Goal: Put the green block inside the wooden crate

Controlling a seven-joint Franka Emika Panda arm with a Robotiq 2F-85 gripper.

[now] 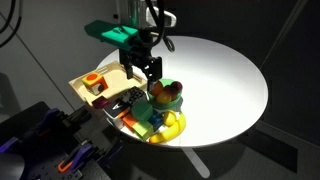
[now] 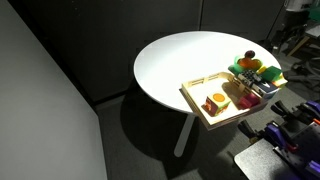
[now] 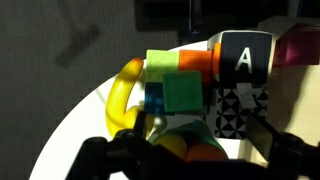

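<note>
Fingers [image 3: 108, 152] are dark, blurry and cut off at the wrist view's bottom. Gripper [image 1: 149, 72] is spread wide, holding nothing, green block [image 3: 183, 95] just beyond them.

Single arm [image 1: 150, 12] comes down from the top edge in an exterior view. A teal housing [image 1: 112, 33] at the wrist lies roughly level and juts to one side. Below it the gripper [image 1: 149, 75] points straight down, black and held fairly high. In the wrist view, the dark fingers [image 3: 100, 158] stand wide apart at the lower corners, jaws spread, nothing clamped between them.
</note>
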